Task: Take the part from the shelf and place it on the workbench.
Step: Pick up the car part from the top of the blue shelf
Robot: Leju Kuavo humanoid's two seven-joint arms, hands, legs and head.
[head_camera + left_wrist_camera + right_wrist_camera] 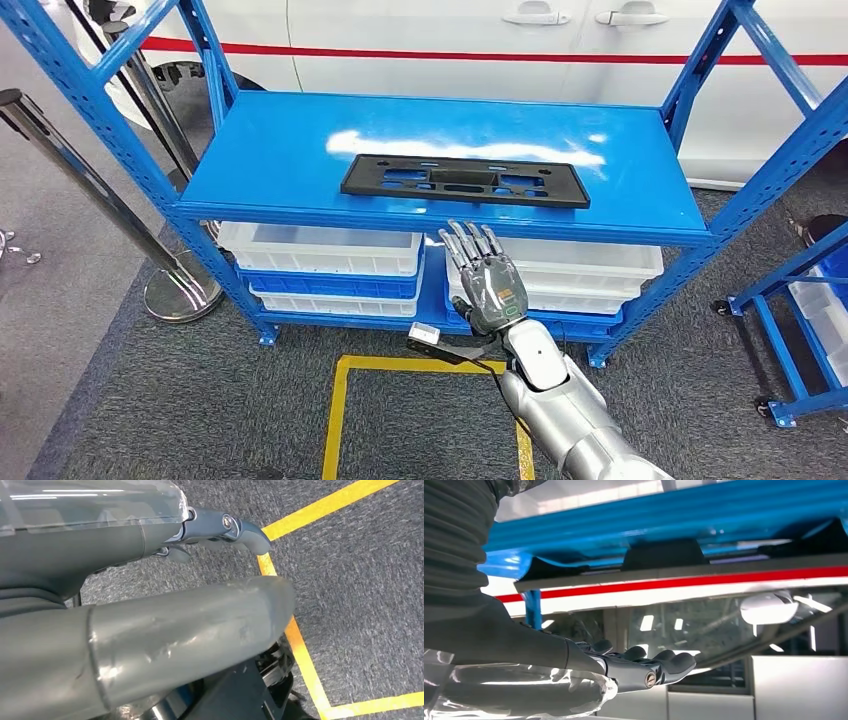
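Black part (pixel 464 181) near shelf (pixel 300 150) front edge, right hand (pixel 490 285) just below, fingers (pixel 470 243) spread, empty

No legible text, label, brand, number or sign found in any view. The white tag (pixel 428 334) at the right wrist carries no readable print. The car (pixel 560 40) behind the shelf bears a plain red stripe (pixel 480 56), without lettering.
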